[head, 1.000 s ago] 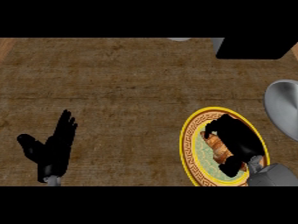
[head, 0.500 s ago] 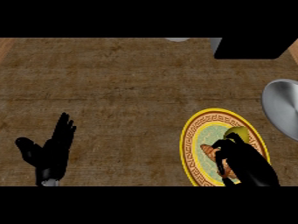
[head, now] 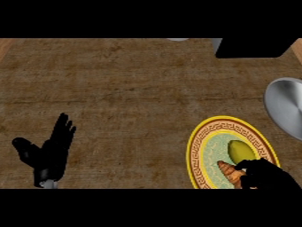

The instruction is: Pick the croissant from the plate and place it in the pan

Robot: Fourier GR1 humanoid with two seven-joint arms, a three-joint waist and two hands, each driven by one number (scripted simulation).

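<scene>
Croissant [head: 229,172] is lying slantwise on the plate [head: 194,153], the right hand [head: 269,176] curling its fingers round its right end.

Hidden under the right hand [head: 271,176], lower right: the right end of the croissant [head: 226,170] and a stretch of the plate [head: 198,150]; cannot tell whether gripped or only covered. Cut by the bottom edge: the plate's lower rim, the right wrist, the forearm below the left hand [head: 52,148]. Cut by the right edge: the right part of the pan [head: 290,108]. Cut by the top edge: a black block [head: 251,48] and a small grey shape [head: 177,39], too little showing to name.
</scene>
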